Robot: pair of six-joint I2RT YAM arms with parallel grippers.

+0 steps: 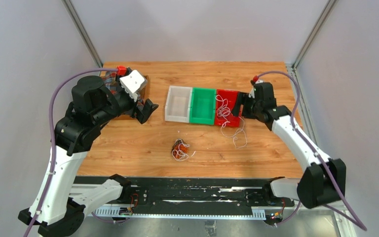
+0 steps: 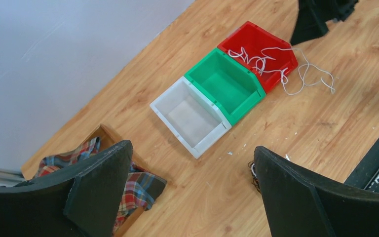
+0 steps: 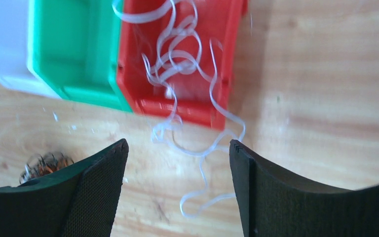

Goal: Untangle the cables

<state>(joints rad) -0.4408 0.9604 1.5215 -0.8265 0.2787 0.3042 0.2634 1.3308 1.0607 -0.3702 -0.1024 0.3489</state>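
Table (image 1: pixel 128 143): wood-grain surface, smooth, low sheen. White bin (image 2: pixel 190 116), green bin (image 2: pixel 222 84), red bin (image 2: pixel 251 32): moulded plastic, smooth, slightly glossy; the white one appears translucent. White cable (image 3: pixel 177 64): thin, smooth, plastic-looking sheath. Pads (image 3: pixel 96 197) of the right gripper (image 3: pixel 177 145): black, matt, finely textured. Cloth (image 2: pixel 143 185): woven plaid fabric, soft, lying in a wooden tray (image 2: pixel 107 134)

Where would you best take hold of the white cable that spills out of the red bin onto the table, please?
Take the white cable at the loop lying flat on the table, just outside the red bin, coming down from above with fingers astride the strand. There it is one clear strand; inside the bin it curls in a bunch between walls.
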